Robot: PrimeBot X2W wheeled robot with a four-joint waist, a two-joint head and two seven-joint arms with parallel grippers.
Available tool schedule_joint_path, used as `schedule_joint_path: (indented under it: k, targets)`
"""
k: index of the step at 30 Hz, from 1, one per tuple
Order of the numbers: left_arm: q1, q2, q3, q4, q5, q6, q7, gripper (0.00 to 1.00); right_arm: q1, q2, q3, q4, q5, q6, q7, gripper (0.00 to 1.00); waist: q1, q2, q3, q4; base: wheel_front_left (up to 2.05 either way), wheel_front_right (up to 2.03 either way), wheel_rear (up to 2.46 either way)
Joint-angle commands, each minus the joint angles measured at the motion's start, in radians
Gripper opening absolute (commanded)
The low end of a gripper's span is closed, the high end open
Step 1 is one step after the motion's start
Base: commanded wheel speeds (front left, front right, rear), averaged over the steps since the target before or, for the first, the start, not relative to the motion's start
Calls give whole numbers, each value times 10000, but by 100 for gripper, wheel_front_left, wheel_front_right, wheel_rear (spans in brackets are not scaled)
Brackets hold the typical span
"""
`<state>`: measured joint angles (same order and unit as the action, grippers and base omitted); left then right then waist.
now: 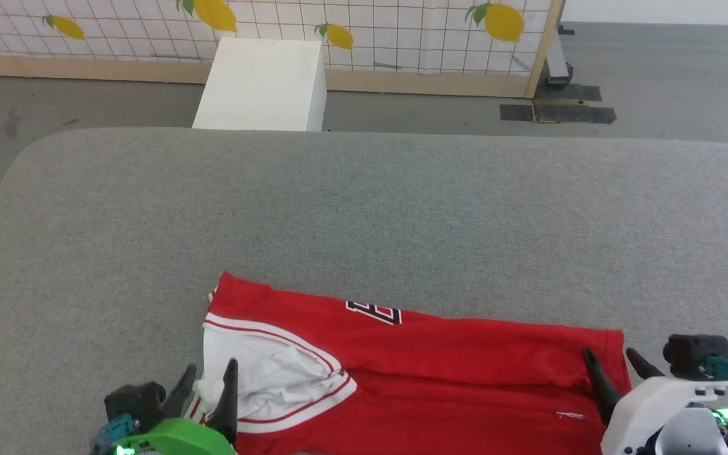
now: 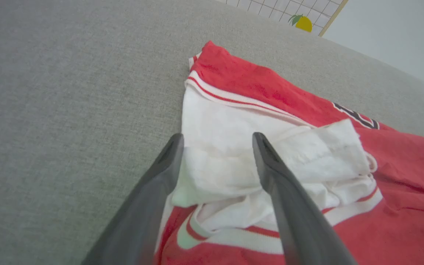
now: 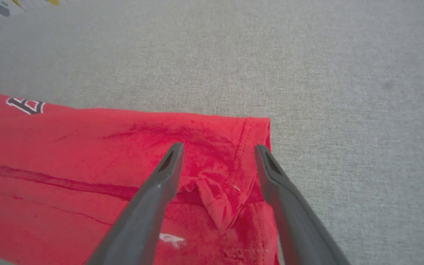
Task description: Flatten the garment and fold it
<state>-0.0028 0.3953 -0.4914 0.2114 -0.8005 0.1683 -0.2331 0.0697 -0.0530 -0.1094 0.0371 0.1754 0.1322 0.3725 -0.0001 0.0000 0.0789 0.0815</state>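
Grey cloth-covered table, far corners rounded. White box stood on the grey floor beyond its far edge. Lemon-printed grid panel stood behind; black tape patches lay far right.

Left claw fingers parted, right claw fingers parted

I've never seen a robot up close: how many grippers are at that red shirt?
2. The left gripper is at the white-lined end of the garment, the right gripper at its opposite red corner; both are open.
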Motion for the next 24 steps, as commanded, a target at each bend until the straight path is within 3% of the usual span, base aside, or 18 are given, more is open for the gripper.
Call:
schedule_joint_path:
  k: [1,6,11,16,24]
  targets:
    - [-264,-77,140,-102,360,70,-159,100,208,22,-17,-74,257,-15,-503,100,1,0,-46,17,0,0,0]
    - [-536,-406,1105,-806,1877,112,-280,100,492,25,-104,26,695,-15,-2271,100,1,0,-131,-54,0,0,0]
    - [-506,-873,2068,-1434,3311,-355,-284,100,452,26,-342,514,1101,-15,-3056,100,1,0,-240,-189,0,0,0]
    - [-555,-1383,2777,-1740,4370,-810,-285,100,219,27,-553,1194,1393,-15,-2681,100,1,0,-315,-265,0,0,0]
    - [-821,-2000,3389,-1560,5185,-1385,-286,100,-673,27,-667,2459,1571,-15,-787,100,1,0,-278,-380,0,0,0]
